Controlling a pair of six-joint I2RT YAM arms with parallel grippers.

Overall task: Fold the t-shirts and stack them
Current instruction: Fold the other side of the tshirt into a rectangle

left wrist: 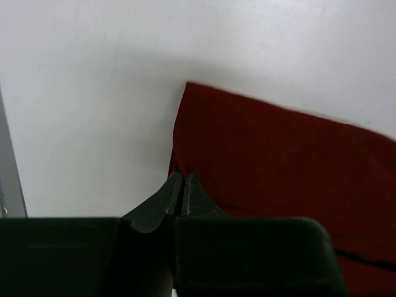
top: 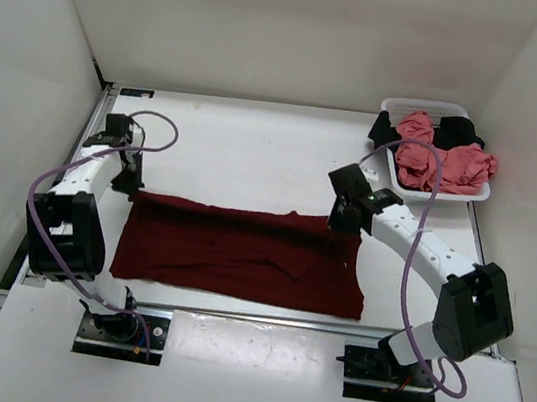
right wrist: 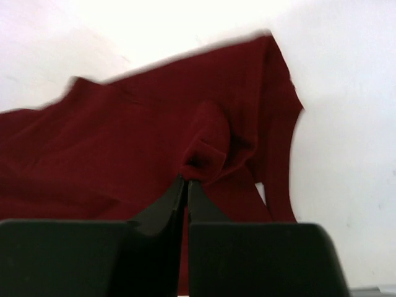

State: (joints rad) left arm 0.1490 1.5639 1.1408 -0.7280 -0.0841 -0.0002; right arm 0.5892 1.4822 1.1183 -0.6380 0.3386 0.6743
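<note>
A dark maroon t-shirt (top: 241,253) lies spread across the middle of the white table. My left gripper (top: 130,183) is at its far left corner, jaws shut on the maroon edge (left wrist: 176,167). My right gripper (top: 338,222) sits at the shirt's far right corner, jaws shut, pinching up a small bunched fold of maroon cloth (right wrist: 204,154). A salmon pink t-shirt (top: 441,164) and a black t-shirt (top: 458,130) lie crumpled in the basket at the back right.
The white perforated basket (top: 414,108) stands at the back right corner, black cloth hanging over its left rim. White walls enclose the table on three sides. A metal rail (top: 86,133) runs along the left edge.
</note>
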